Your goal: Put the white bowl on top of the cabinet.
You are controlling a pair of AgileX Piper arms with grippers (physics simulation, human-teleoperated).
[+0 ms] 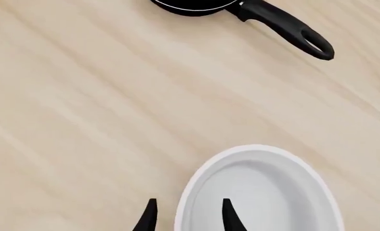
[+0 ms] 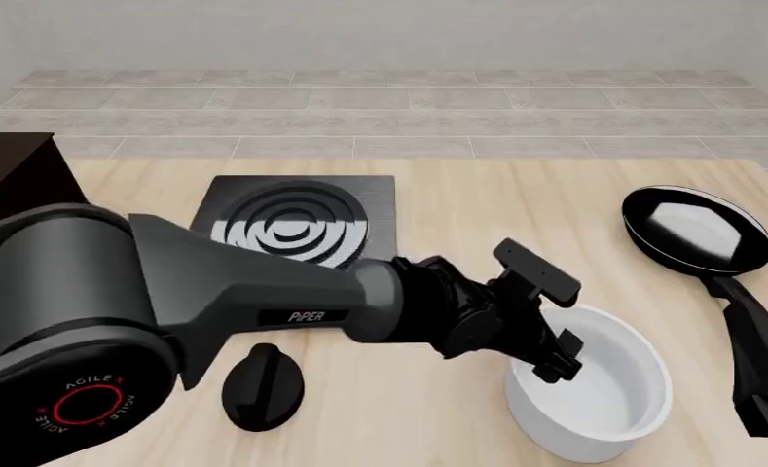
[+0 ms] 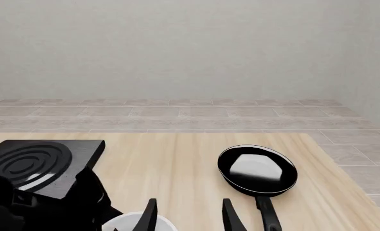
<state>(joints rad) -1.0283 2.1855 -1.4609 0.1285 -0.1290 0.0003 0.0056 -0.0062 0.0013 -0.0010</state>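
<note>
The white bowl (image 2: pixel 594 394) stands upright on the table at the front right, and its rim (image 1: pixel 241 151) fills the near part of the left wrist view. My left gripper (image 1: pixel 190 211) is open and straddles the bowl's wall, one finger (image 1: pixel 150 217) outside and the other finger (image 1: pixel 230 216) inside. From the front the left gripper (image 2: pixel 553 355) is seen over the bowl's left rim. The dark cabinet (image 2: pixel 7 180) stands at the table's far left, mostly cut off. My right gripper (image 3: pixel 190 216) is open and holds nothing.
A black frying pan (image 2: pixel 695 229) lies at the right, its handle (image 1: pixel 286 29) pointing to the front edge near my right arm (image 2: pixel 767 389). The black stove plate (image 2: pixel 299 219) with silver rings lies at the back middle. My left arm (image 2: pixel 228 292) stretches across the table's front.
</note>
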